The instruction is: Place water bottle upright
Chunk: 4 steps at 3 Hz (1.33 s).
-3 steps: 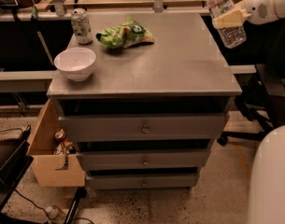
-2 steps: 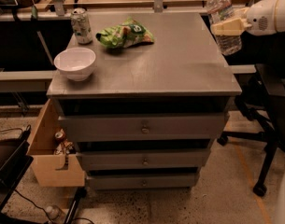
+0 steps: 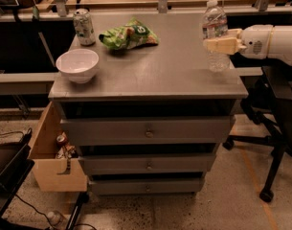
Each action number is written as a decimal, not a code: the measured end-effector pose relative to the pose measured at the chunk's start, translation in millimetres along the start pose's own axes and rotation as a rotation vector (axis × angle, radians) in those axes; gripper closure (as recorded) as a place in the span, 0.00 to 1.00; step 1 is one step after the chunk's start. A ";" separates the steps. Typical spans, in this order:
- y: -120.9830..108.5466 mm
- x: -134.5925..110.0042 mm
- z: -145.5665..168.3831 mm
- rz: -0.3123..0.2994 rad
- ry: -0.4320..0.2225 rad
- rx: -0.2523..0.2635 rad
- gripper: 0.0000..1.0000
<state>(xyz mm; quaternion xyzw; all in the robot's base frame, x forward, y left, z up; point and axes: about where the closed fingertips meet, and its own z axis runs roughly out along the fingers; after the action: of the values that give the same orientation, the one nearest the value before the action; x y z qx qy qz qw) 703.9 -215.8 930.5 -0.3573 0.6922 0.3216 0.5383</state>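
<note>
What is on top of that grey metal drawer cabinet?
A white bowl, a green-white soda can, a green snack bag and a clear plastic water bottle, upright, gripped by a cream gripper at the right edge. The gripper hides the bottle's middle.

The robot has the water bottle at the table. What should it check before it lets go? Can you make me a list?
1. Water bottle standing straight up: ok.
2. Gripper at the table's right side, closed around the bottle's middle: ok.
3. Bottle's bottom resting on the table top: cannot tell, it looks right at the surface.
4. Enough room from the edge: probably not ok, the bottle is close to the right edge.
5. Soda can, chip bag and bowl out of the way: ok, all sit apart on the left half.
</note>
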 end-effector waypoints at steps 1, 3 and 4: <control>4.7 -0.4 11.5 0.032 -0.092 -0.068 1.00; -5.5 -19.6 25.3 0.040 -0.233 -0.160 1.00; -12.8 -18.4 31.3 0.013 -0.253 -0.161 1.00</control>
<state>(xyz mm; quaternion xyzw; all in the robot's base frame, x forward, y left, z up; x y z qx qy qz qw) 733.9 -193.9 941.0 -0.3514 0.5931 0.4220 0.5888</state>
